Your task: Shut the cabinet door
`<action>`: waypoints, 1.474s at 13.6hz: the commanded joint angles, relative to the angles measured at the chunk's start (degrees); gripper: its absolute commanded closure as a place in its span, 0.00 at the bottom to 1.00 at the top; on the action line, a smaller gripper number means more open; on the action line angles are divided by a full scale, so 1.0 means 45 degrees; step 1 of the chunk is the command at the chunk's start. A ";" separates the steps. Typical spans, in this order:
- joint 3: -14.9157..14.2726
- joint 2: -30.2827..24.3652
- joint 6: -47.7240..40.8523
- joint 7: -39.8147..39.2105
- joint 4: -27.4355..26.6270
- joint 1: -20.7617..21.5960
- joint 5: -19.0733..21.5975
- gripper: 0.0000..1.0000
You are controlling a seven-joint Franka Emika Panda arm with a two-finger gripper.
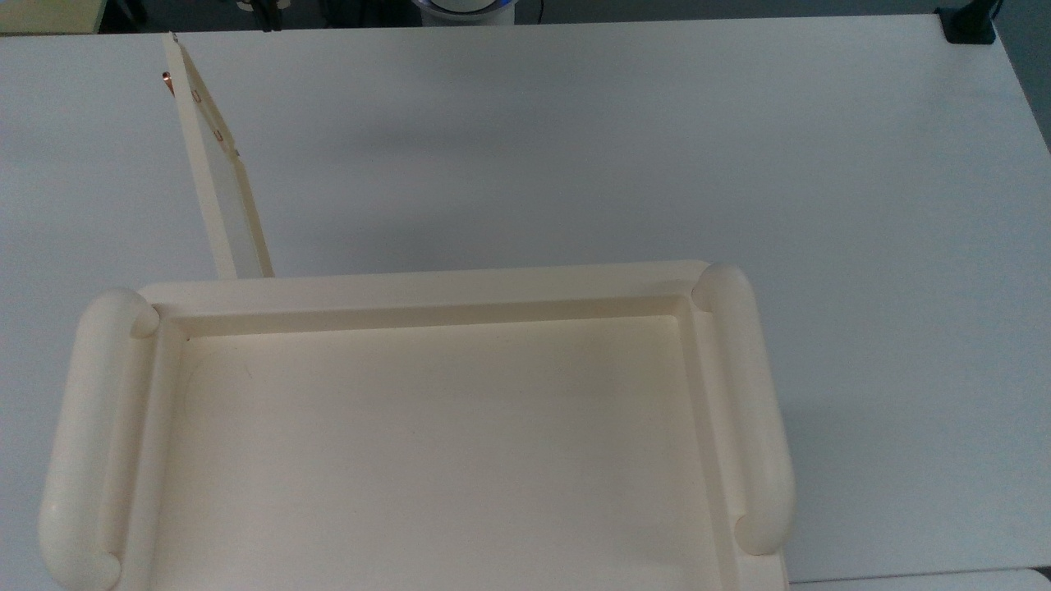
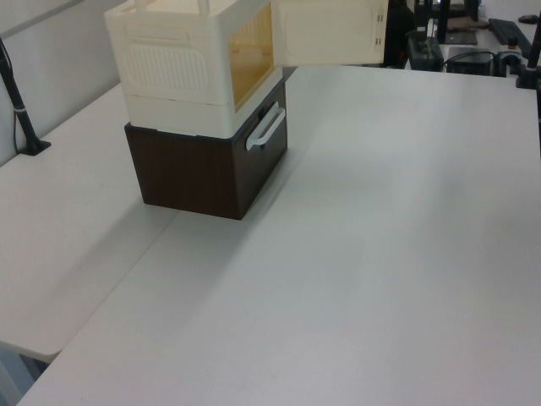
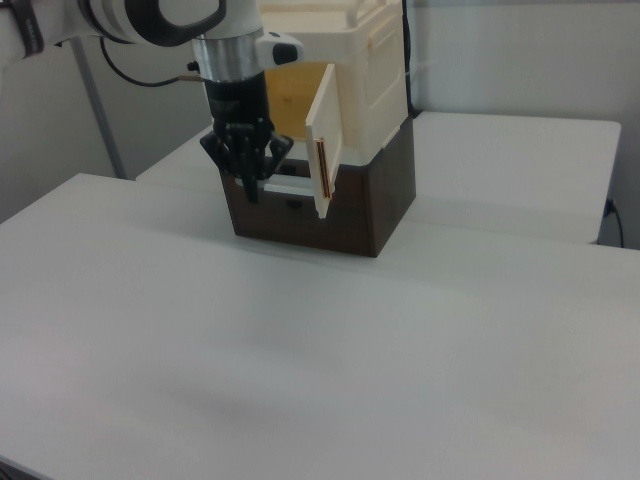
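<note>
The cabinet is a cream box with a recessed top and rounded rails on two sides. In the left view the cabinet stands on a dark brown box. The cabinet door is swung wide open, sticking out from the front corner at the top view's left. In the left view the cabinet door hangs out over the table, leaving the amber inside exposed. My gripper points down in front of the cabinet. It hangs just to the right view's left of the open cabinet door, clear of it.
The dark brown box under the cabinet has a white handle on its front. The white table stretches wide in front of the cabinet. A black clamp sits at the far corner, and a black post stands at the left view's left edge.
</note>
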 commanded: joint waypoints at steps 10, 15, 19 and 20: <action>-0.0043 -0.0102 0.2927 -0.8778 -0.0178 -0.1293 -0.0051 1.00; -0.0024 0.0912 0.6031 -1.0824 -0.0237 -0.1682 -0.0148 1.00; 0.0054 0.1246 0.7169 -1.1475 -0.0295 -0.1723 0.0008 1.00; 0.0113 0.1362 0.7170 -1.1475 -0.0276 -0.1665 0.0028 1.00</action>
